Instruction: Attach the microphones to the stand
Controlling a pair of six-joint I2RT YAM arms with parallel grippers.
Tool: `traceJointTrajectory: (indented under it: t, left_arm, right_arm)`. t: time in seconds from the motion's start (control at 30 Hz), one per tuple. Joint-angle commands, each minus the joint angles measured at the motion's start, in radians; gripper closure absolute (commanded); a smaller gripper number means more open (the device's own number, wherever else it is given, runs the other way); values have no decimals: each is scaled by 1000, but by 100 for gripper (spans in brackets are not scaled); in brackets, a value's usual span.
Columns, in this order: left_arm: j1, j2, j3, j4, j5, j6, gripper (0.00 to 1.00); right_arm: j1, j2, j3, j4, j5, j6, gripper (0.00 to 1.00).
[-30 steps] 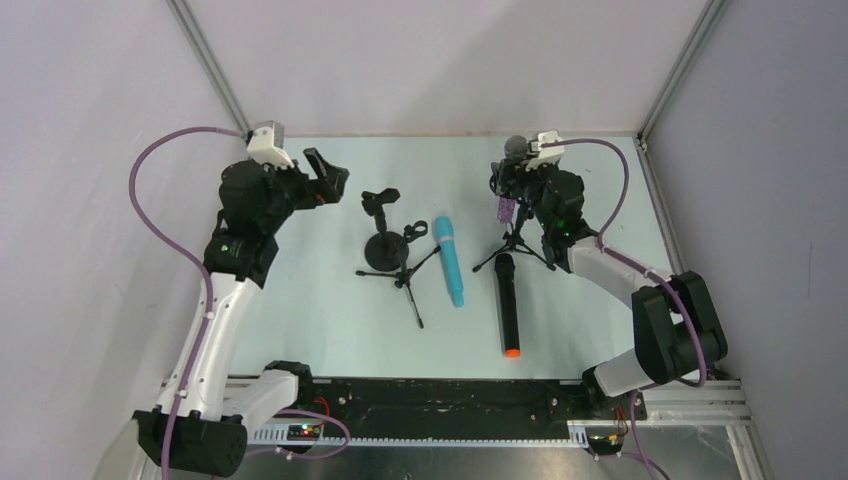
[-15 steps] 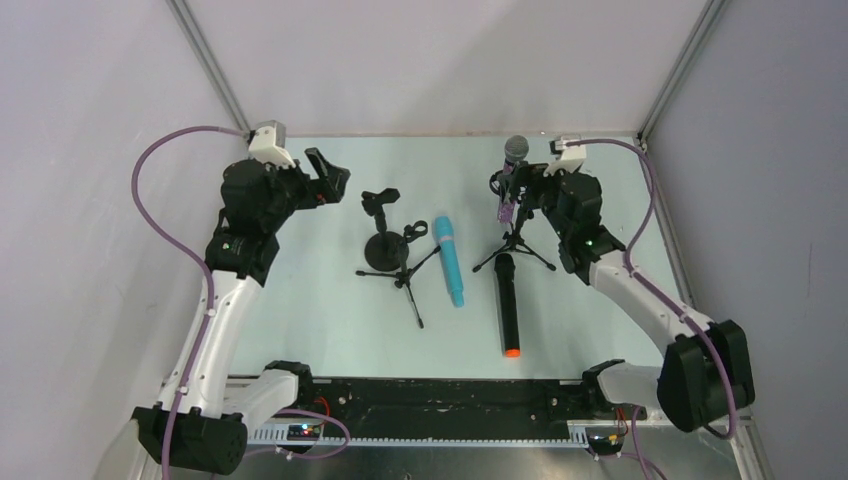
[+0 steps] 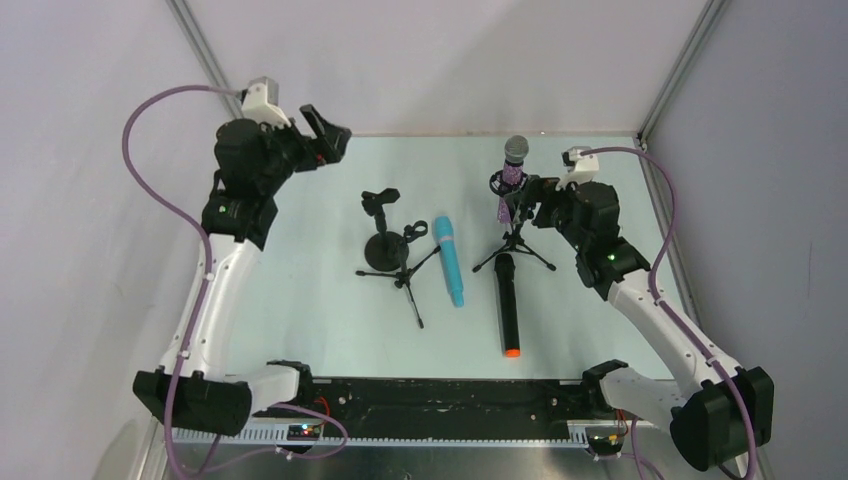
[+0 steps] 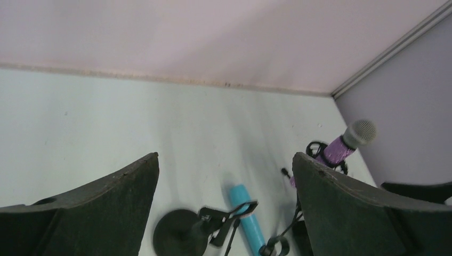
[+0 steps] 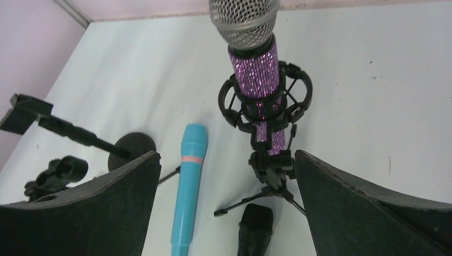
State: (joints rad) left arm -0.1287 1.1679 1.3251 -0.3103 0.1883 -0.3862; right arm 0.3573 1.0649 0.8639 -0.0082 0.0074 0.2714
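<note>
The purple glittery microphone (image 3: pixel 511 180) with a silver head stands upright in the shock mount of a small black tripod stand (image 3: pixel 514 243); it also shows in the right wrist view (image 5: pixel 255 66). My right gripper (image 3: pixel 528 198) is open just right of it, not touching, its midpoint in its own view (image 5: pixel 226 154). The light-blue microphone (image 3: pixel 449 260) and the black microphone (image 3: pixel 508 305) with an orange end lie flat on the table. My left gripper (image 3: pixel 328 140) is open and empty, raised at the back left (image 4: pixel 225 157).
A black round-base stand (image 3: pixel 382 248) with an empty clip stands left of the blue microphone. Another black tripod stand (image 3: pixel 405 275) stands upright beside it. Walls enclose the pale table (image 3: pixel 300 300) at the back and both sides.
My right gripper has drawn back to the right, off the purple microphone, which stays in its stand. My left arm has lifted and shifted slightly toward the back wall.
</note>
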Motion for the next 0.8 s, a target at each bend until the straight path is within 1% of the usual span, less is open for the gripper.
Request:
traceJointTrajectory:
  t: [0.0, 0.07, 0.17, 0.27, 0.43, 0.63, 0.77]
  left_arm:
    - [-2, 72, 155, 34, 17, -68, 2]
    - [0, 122, 206, 33, 19, -72, 2]
    - [4, 170, 226, 29, 27, -75, 2]
    - [5, 174, 172, 29, 10, -60, 2]
    - [7, 150, 51, 29, -14, -44, 2]
    - [2, 177, 48, 35, 55, -77, 2]
    - [1, 178, 52, 34, 69, -79, 2]
  right_arm:
    - [-10, -19, 14, -54, -81, -25, 0]
    - [-17, -21, 14, -55, -89, -9, 0]
    - [-20, -18, 13, -63, -80, 9, 0]
    - [-20, -18, 15, -87, -33, 6, 1]
    - [-21, -8, 19, -132, 14, -47, 1]
    - [-20, 58, 67, -196, 17, -58, 0]
    - [-6, 115, 103, -223, 50, -48, 0]
